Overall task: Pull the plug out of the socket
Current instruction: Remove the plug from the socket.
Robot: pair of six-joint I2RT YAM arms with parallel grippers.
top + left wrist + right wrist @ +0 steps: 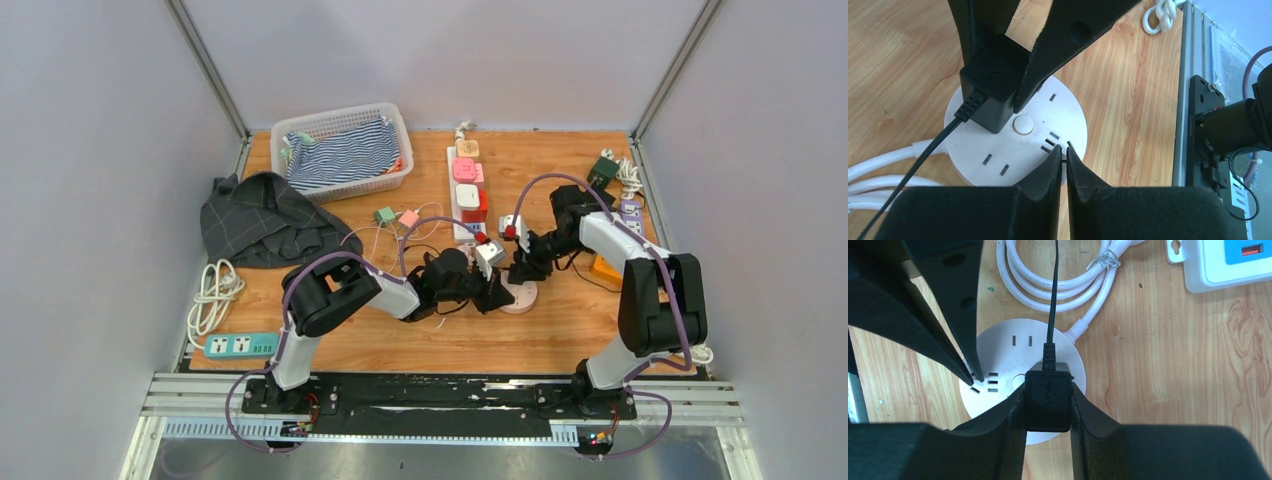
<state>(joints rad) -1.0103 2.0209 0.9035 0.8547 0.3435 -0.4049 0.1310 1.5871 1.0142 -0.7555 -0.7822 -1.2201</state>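
The black plug (1048, 400) is seated in the round white socket (998, 355) near the middle of the table (1173, 365), with the right claw (1047, 399) grasping its flanks. The left claw (1064, 156), clenched on nothing, rests its tips on the socket. The plug is best pulled straight up without rocking. Its cord (1053, 315) runs to 12 o'clock across a coiled white cable (1013, 270). A power strip (1218, 265) lies at 2 o'clock, probably out of the way.

A wooden table (450, 345) stands enclosed on three sides by plain pale-grey walls (440, 60), with metal posts (205, 65) at the two back corners. Soft, even light covers the tabletop. Aluminium rails (190, 395) run along its near edge.
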